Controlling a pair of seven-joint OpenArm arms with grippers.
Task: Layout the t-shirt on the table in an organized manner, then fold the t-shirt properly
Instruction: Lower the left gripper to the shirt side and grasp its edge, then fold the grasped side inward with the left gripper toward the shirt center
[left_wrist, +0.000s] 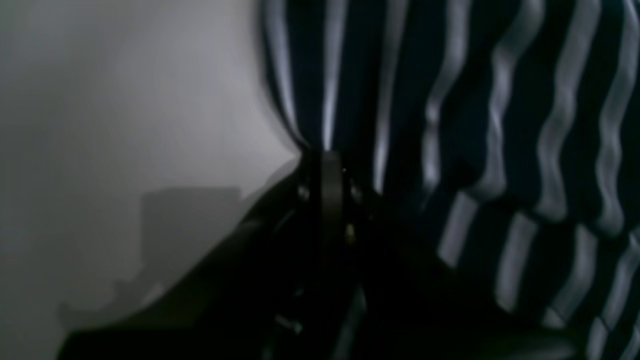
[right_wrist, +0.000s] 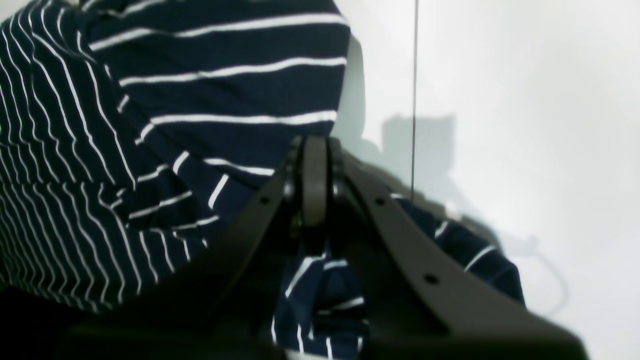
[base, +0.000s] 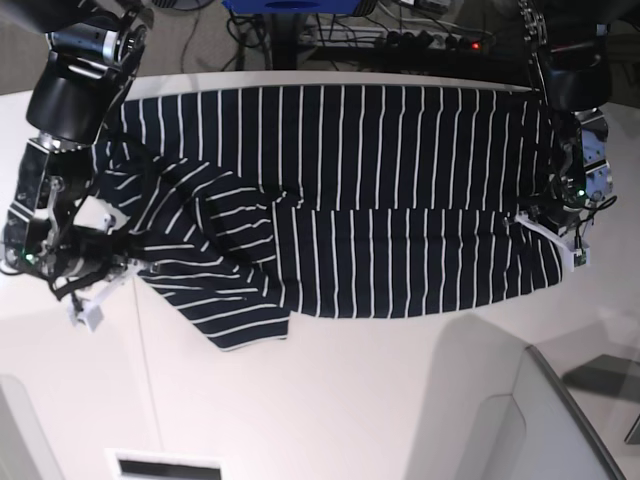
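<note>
Dark striped t-shirt (base: 380, 190) spread across upper middle of base view on white table (base: 350, 400), sleeve side at left still rumpled. Left end effector (left_wrist: 327, 155) pinched closed on shirt edge at right of base view; right end effector (right_wrist: 315, 150) likewise clamped on bunched fabric at left. Best done by drawing both ends apart evenly, low over table, keeping cloth taut, avoiding slipped grips.
</note>
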